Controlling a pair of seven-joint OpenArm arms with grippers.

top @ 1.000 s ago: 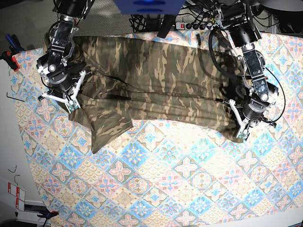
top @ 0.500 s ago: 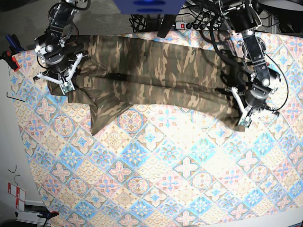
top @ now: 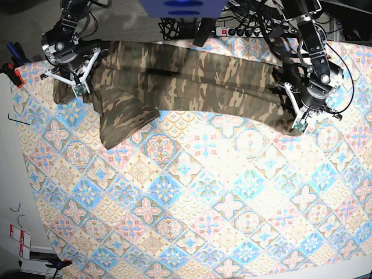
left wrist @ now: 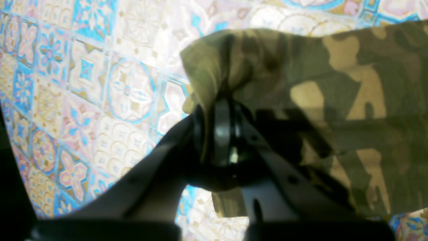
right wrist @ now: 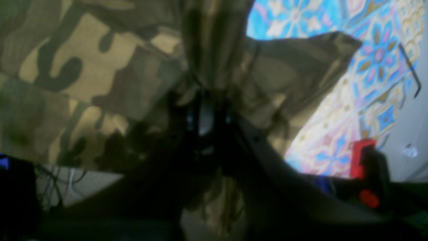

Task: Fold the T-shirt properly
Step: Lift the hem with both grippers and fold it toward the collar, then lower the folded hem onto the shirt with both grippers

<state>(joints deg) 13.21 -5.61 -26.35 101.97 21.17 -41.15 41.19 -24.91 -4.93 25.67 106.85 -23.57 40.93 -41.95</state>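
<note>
The camouflage T-shirt [top: 186, 81] stretches in a long band across the far part of the table between both arms. On the base view's right, my left gripper [top: 299, 123] is shut on the T-shirt's corner [left wrist: 214, 77], the cloth bunched around its black fingers [left wrist: 220, 130]. My right gripper [top: 78, 90] at the far left is shut on gathered folds of the T-shirt [right wrist: 214, 60]. A sleeve [top: 119, 125] hangs down toward the near side beside the right gripper. The neck is hidden.
The tile-patterned tablecloth [top: 197, 203] covers the table. A red and black clamp [top: 9, 71] grips the left edge, also in the right wrist view as a red clamp [right wrist: 364, 160]. A power strip and cables [top: 244, 30] lie behind the far edge.
Both grippers have carried the T-shirt toward the far edge of the table. The cloth band now lies higher and narrower, and the sleeve trails after it.
</note>
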